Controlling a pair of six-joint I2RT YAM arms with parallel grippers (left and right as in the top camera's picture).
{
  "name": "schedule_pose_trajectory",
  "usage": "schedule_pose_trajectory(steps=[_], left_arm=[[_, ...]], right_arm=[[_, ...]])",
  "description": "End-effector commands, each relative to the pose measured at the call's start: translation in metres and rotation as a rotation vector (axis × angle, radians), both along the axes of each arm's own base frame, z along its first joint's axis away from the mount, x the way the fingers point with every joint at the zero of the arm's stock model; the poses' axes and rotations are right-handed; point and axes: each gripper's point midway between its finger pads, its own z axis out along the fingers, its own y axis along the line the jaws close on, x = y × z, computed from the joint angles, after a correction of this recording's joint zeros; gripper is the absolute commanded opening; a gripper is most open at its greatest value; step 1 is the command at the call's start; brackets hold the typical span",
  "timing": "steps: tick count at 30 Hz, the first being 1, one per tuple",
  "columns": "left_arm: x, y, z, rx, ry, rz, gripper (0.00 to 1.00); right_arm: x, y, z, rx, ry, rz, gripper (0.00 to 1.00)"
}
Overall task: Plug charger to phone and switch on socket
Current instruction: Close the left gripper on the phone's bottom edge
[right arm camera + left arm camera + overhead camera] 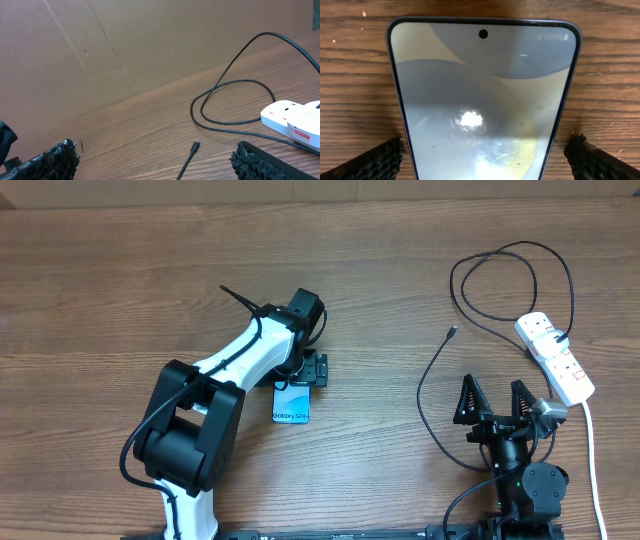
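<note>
Here the phone (291, 408) lies flat on the wooden table (100, 280) just left of the frame's center in the overhead view, screen up and lit, with its lettered end toward the bottom of the frame. The left gripper (298, 383) sits over the phone's upper end. In the left wrist view its 2 black fingers (375, 160) stand wide apart, 1 on each side of the phone (485, 90), each with a strip of bare wood between it and the phone's edge, so it holds nothing. The right gripper (495, 402) hangs in the lower right of the overhead view, also spread wide and holding nothing. The charger (419, 390) curves across the table in front of it, and its plug tip (453, 332) lies free on the wood, well apart from the phone. In the right wrist view that tip (195, 146) lies between the gripper's 2 fingers (270, 160) but farther out. The socket (556, 357) lies slanted at the right edge, with the black cable looping above it and reaching it. Its thick white cord (592, 450) runs down to the bottom of the frame. I cannot tell how its switches are set.
</note>
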Motion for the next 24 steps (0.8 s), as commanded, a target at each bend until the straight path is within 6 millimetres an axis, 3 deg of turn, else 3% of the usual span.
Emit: schedule_pose_trajectory(steps=[1,7,15,24], left_arm=[[-0.0211,0.0139,-0.0206,0.065,0.07,-0.018,1.0],[-0.022,0.0145,-0.0205,0.066,0.074,-0.038,1.0],[-0.0221,0.0144,-0.0205,0.067,0.074,-0.038,0.85],[-0.023,0.0148,-0.0204,0.068,0.078,-0.038,0.83]], right_arm=[[0.0002,-0.0018,-0.0017,-0.007,-0.004,-0.009,1.0],[0.0002,-0.0018,-0.0016,-0.007,-0.004,-0.009,1.0],[0.0002,-0.0018,-0.0017,-0.007,-0.004,-0.009,1.0],[0.0002,-0.0018,-0.0016,-0.007,-0.004,-0.009,1.0]])
